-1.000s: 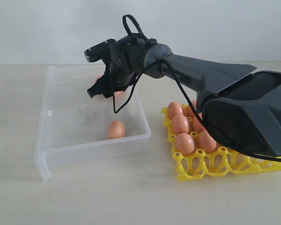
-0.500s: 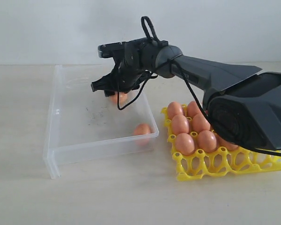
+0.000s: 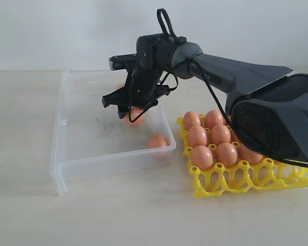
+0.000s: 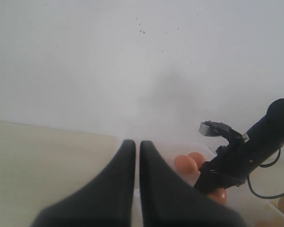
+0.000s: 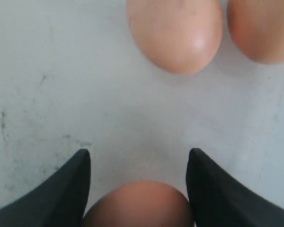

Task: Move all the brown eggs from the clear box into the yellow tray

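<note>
The clear box (image 3: 92,163) lies left of the yellow tray (image 3: 215,188), which holds several brown eggs (image 3: 203,156). My right gripper (image 3: 129,110) reaches down into the box. Its jaws sit on both sides of one brown egg (image 5: 138,205), part open just above the scuffed floor. Two more eggs (image 5: 175,33) lie beyond its fingertips (image 5: 83,163). Another egg (image 3: 157,141) rests in the box's near right corner. My left gripper (image 4: 137,142) is shut and holds nothing. It hovers off to the side of the box and does not show in the exterior view.
The right arm's dark body (image 3: 277,113) spans over the back of the tray and hides part of it. A black cable (image 3: 164,20) loops above the wrist. A pale wall stands behind the beige tabletop (image 3: 143,220).
The right gripper moved rightward and lower inside the box. The clear box slid to the right, and the loose egg rolled into its near right corner.
</note>
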### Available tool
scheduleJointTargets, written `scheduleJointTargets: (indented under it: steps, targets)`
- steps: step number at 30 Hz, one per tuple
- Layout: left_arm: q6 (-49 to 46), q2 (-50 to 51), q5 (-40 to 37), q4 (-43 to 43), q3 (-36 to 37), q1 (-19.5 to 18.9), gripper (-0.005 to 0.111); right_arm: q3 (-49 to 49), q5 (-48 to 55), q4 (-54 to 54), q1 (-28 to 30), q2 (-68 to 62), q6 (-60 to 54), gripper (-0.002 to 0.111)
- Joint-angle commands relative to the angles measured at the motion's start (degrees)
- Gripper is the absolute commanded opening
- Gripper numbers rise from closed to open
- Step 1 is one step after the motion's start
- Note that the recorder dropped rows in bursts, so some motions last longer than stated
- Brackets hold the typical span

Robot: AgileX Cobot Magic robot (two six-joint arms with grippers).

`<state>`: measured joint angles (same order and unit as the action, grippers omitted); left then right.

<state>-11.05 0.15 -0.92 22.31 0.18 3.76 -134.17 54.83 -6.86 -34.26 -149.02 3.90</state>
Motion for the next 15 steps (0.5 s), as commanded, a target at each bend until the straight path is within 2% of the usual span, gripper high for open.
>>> scheduleJointTargets:
  steps: [1,9,12,15]
  targets:
    - [0.42,-0.15,0.92,0.61,-0.18,0.28,0.004,0.16,5.69,4.34,-0.16,3.04,-2.75,0.051]
    - [0.42,-0.15,0.92,0.61,-0.18,0.28,0.004,0.16,13.51,5.66,-0.89,4.48,3.05,0.051]
    - [0.42,-0.15,0.92,0.61,-0.18,0.28,0.004,0.16,15.14,6.86,-1.15,4.70,2.79,0.051]
    - [0.42,-0.15,0.92,0.61,-0.18,0.28,0.004,0.16,15.14,7.97,-1.96,5.37,-2.08,0.051]
